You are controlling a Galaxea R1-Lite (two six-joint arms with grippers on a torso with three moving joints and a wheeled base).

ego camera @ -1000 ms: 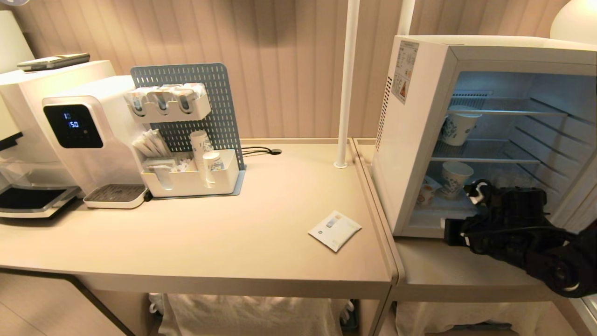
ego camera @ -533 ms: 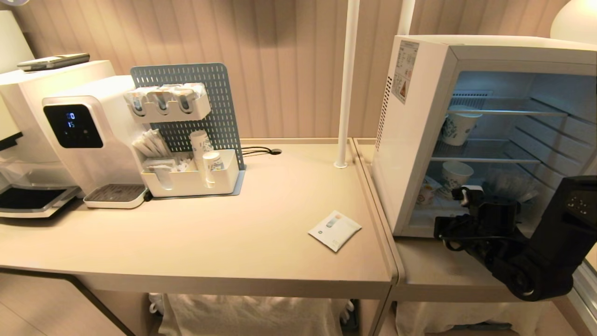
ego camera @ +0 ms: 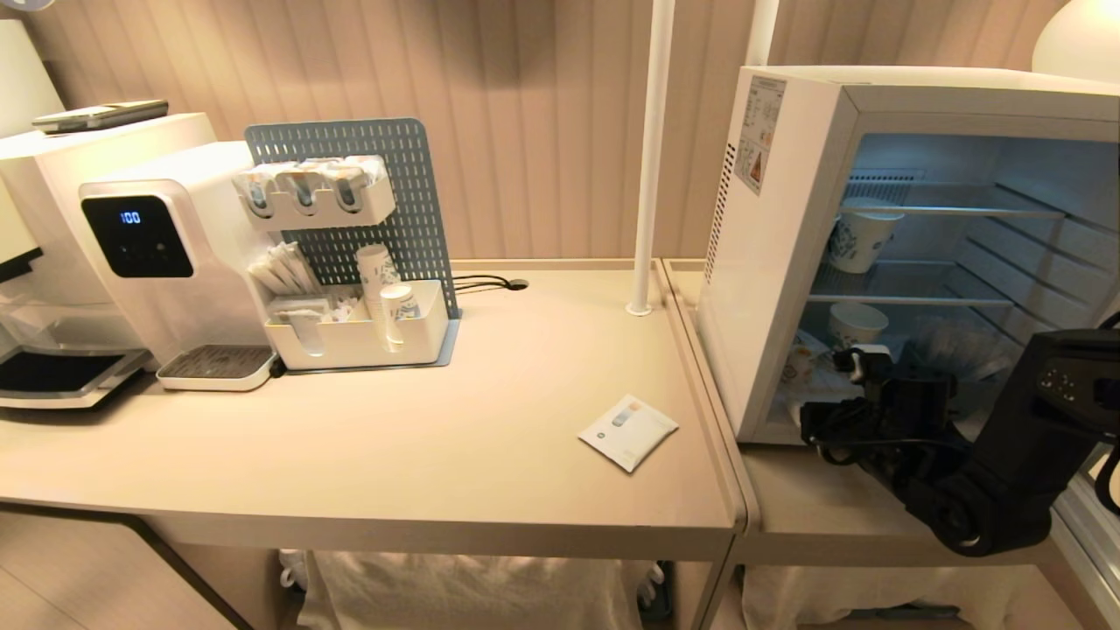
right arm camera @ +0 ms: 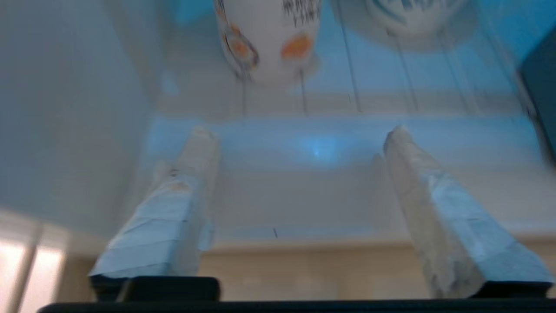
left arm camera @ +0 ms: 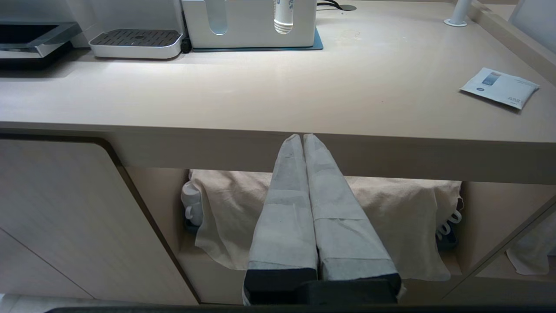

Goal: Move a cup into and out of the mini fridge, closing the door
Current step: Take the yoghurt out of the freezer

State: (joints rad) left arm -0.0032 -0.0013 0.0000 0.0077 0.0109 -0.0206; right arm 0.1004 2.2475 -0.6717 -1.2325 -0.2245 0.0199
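The mini fridge stands on the right-hand table with its inside lit. Its door is swung open at the far right and mostly out of view. The cup, a small white tub with orange marks, stands at the front left of the bottom shelf, also seen as the cup in the right wrist view. My right gripper is at the fridge's lower opening, open and empty; in its own view the gripper sits a short way before the cup. My left gripper is shut and parked below the table's front edge.
Two blue-patterned paper cups stand on the fridge shelves. A white pole rises beside the fridge. On the left table are a water dispenser, a pegboard organiser and a flat sachet.
My right gripper has opened from shut and shifted left toward the cup at the fridge's lower opening, with the forearm rising into view. The cup has not moved.
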